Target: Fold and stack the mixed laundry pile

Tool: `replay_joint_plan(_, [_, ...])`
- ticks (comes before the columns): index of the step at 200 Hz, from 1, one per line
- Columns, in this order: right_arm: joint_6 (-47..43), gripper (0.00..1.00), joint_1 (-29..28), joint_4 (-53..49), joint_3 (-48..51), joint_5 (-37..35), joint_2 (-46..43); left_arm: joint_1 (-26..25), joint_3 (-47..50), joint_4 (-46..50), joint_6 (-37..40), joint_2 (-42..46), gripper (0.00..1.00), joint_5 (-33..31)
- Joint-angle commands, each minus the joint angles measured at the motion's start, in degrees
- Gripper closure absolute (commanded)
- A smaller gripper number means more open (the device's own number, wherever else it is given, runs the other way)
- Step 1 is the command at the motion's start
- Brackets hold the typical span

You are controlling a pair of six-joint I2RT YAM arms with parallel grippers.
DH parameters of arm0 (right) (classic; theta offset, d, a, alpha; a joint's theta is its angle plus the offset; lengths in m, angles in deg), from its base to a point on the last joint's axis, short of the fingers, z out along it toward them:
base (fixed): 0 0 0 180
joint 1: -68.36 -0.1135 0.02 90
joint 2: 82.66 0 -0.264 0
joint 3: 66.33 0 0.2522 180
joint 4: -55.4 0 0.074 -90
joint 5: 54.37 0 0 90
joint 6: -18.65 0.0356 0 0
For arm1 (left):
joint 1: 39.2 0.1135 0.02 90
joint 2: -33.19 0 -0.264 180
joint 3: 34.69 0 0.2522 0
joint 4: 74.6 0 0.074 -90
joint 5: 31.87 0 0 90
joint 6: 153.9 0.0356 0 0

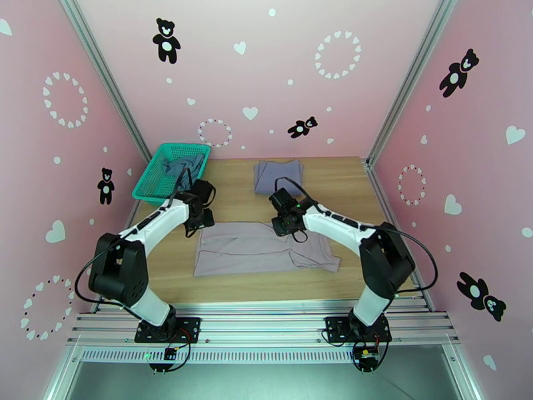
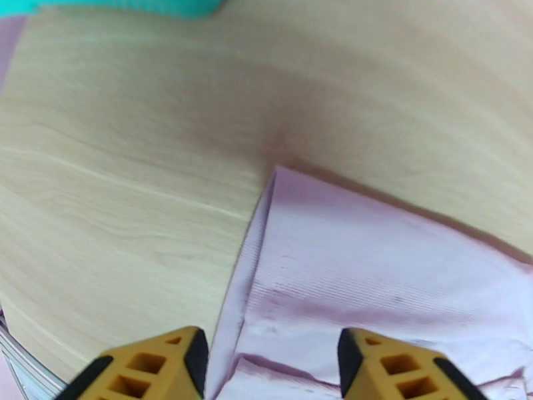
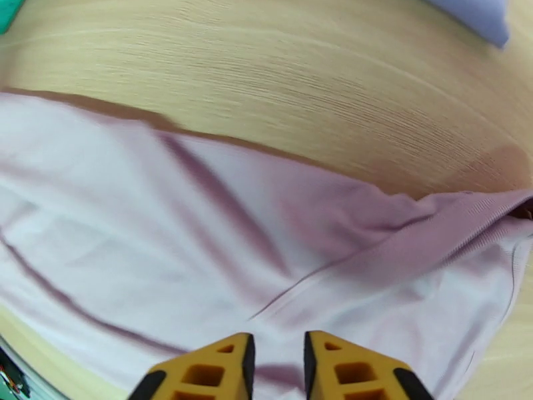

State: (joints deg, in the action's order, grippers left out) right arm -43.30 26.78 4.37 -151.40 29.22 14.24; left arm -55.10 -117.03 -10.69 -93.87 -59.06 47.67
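Three camera views of one wooden table (image 1: 240,191).
The top camera sits high behind the arms and looks down and forward over the whole table. The left wrist camera hangs close above the wood, looking past the left gripper (image 2: 270,351) at the far left corner of the mauve garment (image 2: 373,275). The right wrist camera looks past the right gripper (image 3: 278,358) at its far edge. All three views share that garment.

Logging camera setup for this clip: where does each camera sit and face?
Top external: above and behind the arms, looking down on table, basket, mauve garment; both arms show.
Left wrist: on left arm, facing down at that garment's corner; left gripper open.
Right wrist: on right arm, facing down across the garment; right gripper slightly open.
Shared: the mauve garment, in all three.
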Motion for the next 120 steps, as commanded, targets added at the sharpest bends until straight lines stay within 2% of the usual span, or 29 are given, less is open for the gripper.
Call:
replay_joint_plan(1, [5.37,0.68,-2.32,-4.89,3.13,-1.68,-3.86,1.87,0.26,-0.2,0.91,-2.28,0.42,3.87])
replay_joint_plan(20, [8.84,0.68,-1.23,-3.71,7.94,-2.91,-6.81,2.01,1.48,-3.01,0.21,-4.03,0.43,6.49])
replay_joint_plan(49, [11.5,0.69,2.02,-1.66,12.18,0.89,-7.04,1.13,2.73,-5.06,-0.96,-6.9,0.46,8.72])
replay_joint_plan(96, [16.25,0.65,0.91,0.28,17.66,3.34,-7.77,-1.49,3.89,-5.81,-1.44,-4.27,0.45,8.49])
replay_joint_plan(120, [17.76,0.65,-2.15,-1.58,18.75,2.05,-7.93,-2.24,2.66,-6.46,-0.8,-4.88,0.46,10.41])
